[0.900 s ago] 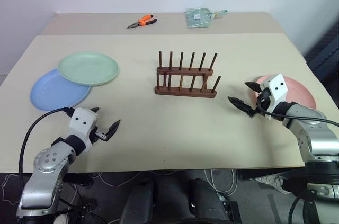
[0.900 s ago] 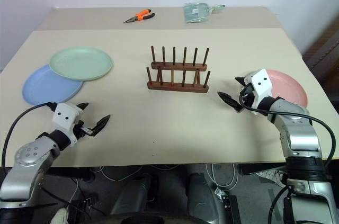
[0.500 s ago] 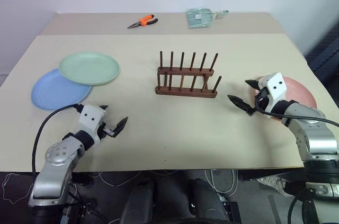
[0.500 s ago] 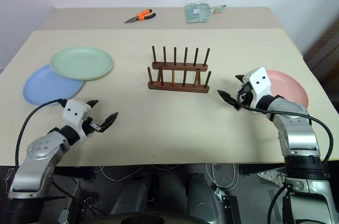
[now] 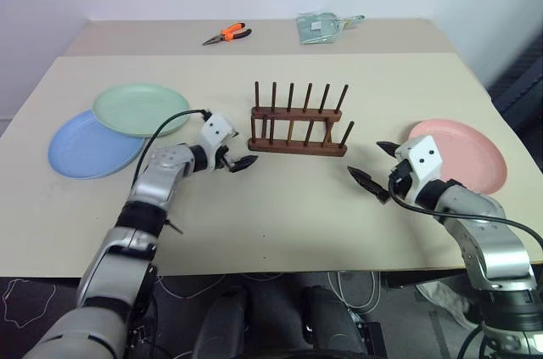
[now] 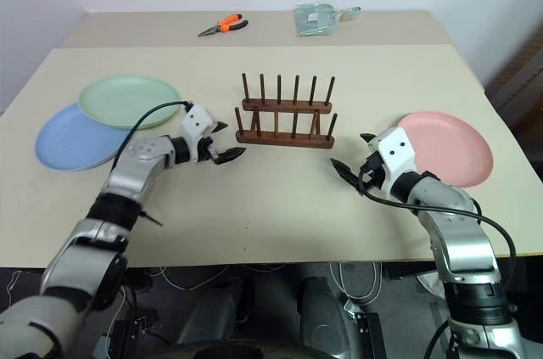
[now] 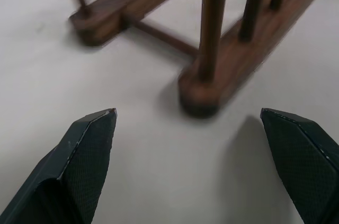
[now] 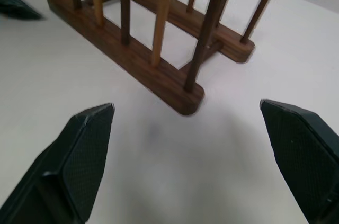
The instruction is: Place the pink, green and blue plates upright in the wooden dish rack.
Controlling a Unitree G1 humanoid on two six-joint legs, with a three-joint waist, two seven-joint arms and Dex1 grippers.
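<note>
Both sets of fingers, left (image 5: 237,159) and right (image 5: 371,174), gape wide and empty, flanking the wooden dish rack (image 5: 299,126). Green plate (image 5: 140,109) overlaps the blue plate (image 5: 89,143) behind the left fingers; pink plate (image 5: 462,153) sits beside the right. They look light, stiff and slick, so pinch the rim. Lots of open bench (image 5: 280,215) around.

The left gripper (image 5: 237,156) has been carried from the near edge of the table (image 5: 280,215) up and across to the left end of the wooden dish rack (image 5: 299,129), just beside it, jaws spread. The right gripper (image 5: 373,169) has been drawn off the front of the pink plate (image 5: 462,153), which is now uncovered, toward the table's middle.
</note>
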